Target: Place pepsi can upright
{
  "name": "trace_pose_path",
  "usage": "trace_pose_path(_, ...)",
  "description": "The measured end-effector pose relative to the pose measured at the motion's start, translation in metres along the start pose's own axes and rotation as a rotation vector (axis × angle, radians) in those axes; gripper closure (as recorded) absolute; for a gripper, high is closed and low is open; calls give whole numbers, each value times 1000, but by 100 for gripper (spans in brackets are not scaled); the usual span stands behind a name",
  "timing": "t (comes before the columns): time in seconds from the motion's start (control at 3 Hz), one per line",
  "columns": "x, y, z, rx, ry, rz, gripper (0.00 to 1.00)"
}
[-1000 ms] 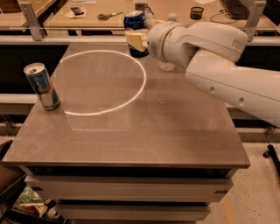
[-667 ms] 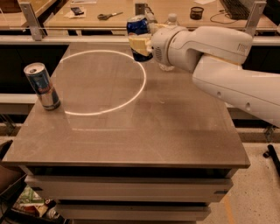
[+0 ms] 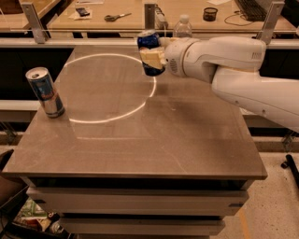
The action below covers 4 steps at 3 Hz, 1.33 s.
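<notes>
The pepsi can point(image 3: 148, 41) is a short dark-blue can with a silver top, held upright near the far edge of the table. My gripper point(image 3: 152, 57) is shut on the pepsi can around its middle, its cream fingers point(image 3: 150, 55) wrapping the can's side. The can's base hangs clear above the table surface, not touching it. My white arm point(image 3: 233, 65) reaches in from the right.
A taller slim silver-blue can point(image 3: 44, 92) stands upright at the table's left edge. The grey table point(image 3: 154, 140) has cabinet drawers below. Behind it a rail, scissors point(image 3: 117, 17) and a black cup point(image 3: 210, 13) on a far counter; a clear bottle stands on the table near its far edge.
My gripper has moved with the pepsi can down toward the table. The slim can has not moved.
</notes>
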<state>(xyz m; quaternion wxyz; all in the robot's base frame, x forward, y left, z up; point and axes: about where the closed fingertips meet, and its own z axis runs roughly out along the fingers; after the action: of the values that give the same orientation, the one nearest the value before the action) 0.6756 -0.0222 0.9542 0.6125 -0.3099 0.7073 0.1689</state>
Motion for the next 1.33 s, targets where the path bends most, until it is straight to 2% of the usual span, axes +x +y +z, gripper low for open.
trace_pose_path(0.67,24,-5,13,-38,-9,77,100)
trace_pose_path(1.0,19,0,6,-43,-55,104,100)
trace_pose_path(1.33,12,16,6,-68,-109,129,100)
